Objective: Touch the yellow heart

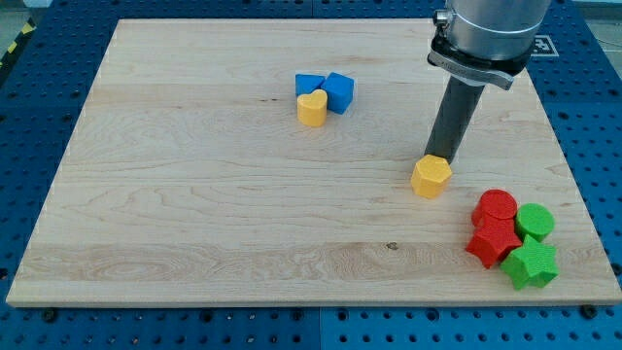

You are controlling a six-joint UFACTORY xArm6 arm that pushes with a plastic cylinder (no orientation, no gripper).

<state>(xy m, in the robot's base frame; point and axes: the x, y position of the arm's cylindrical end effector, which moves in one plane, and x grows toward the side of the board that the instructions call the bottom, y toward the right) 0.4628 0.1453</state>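
Note:
The yellow heart (312, 108) lies on the wooden board (194, 194) in the upper middle. It touches two blue blocks, one (308, 85) just above it and one (340, 91) at its upper right. My tip (436, 157) is far to the heart's right and lower. It stands right against the top edge of a yellow hexagon (431, 178).
A cluster sits at the board's lower right: a red cylinder (497, 206), a red star (493, 243), a green cylinder (535, 221) and a green star (531, 264). The arm's grey body (486, 34) hangs over the upper right.

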